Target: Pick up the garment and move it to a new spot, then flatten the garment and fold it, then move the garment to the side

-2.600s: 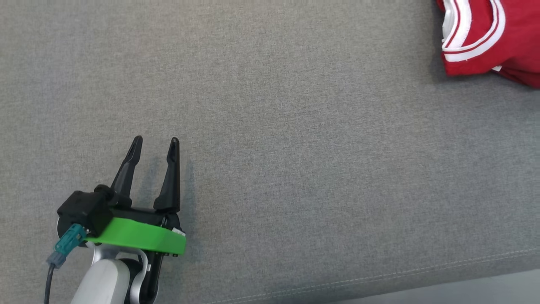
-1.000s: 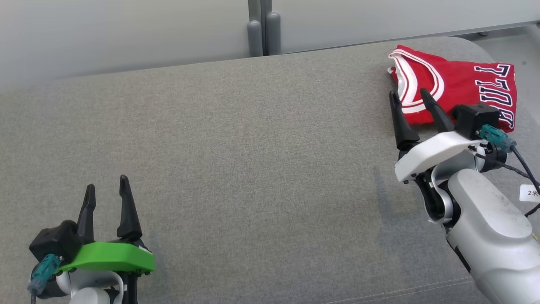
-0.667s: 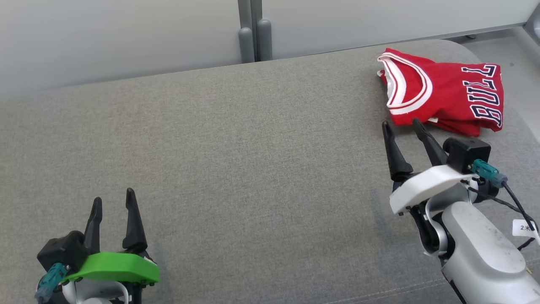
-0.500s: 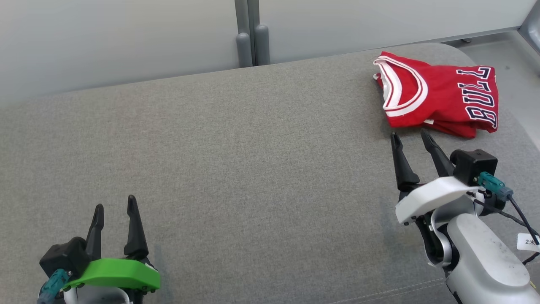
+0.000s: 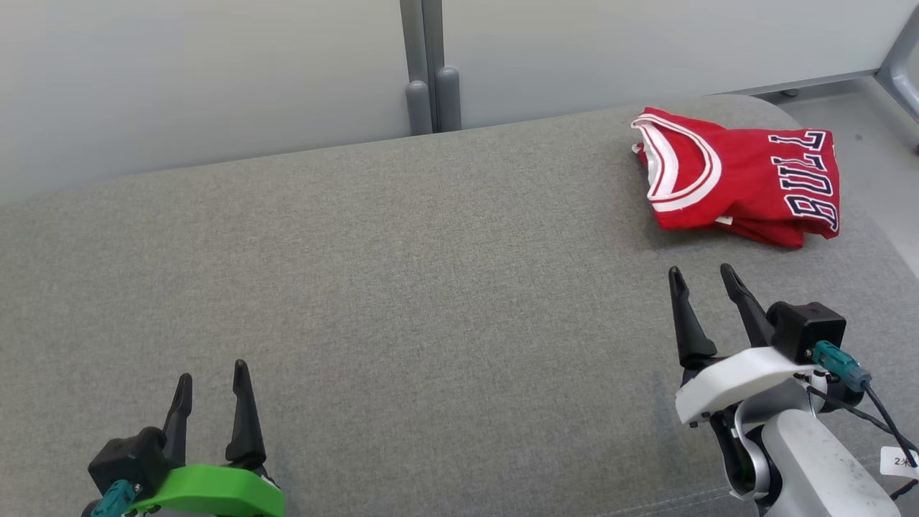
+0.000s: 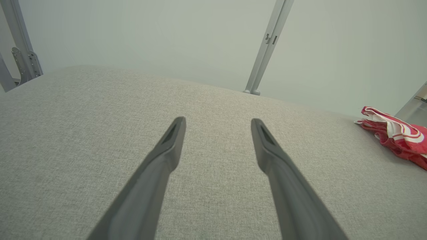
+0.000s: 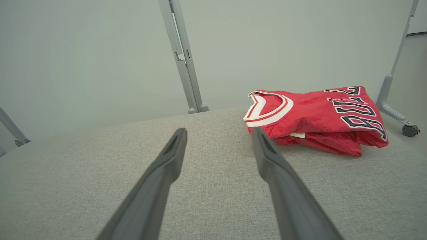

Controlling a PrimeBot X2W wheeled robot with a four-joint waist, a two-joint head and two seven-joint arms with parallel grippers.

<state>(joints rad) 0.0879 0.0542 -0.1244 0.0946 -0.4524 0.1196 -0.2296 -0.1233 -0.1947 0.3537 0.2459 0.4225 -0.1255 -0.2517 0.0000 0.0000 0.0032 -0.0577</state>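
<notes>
As I judge it, the main risk is to the fold. The garment (image 5: 739, 179) lies a little ahead of the right fingers (image 5: 687, 323), not touching them, and close to the rounded corner of the grey table (image 5: 431, 287). A careless forward sweep could snag a loose layer, open the bundle or push it over the edge. The right fingers and the left fingers (image 5: 244, 416) are both spread wide and hold nothing, and the garment is well off to the right of the left pair. It is a red jersey folded into a compact, slightly rumpled rectangle, with its white-striped neckline and dark lettering uppermost.
</notes>
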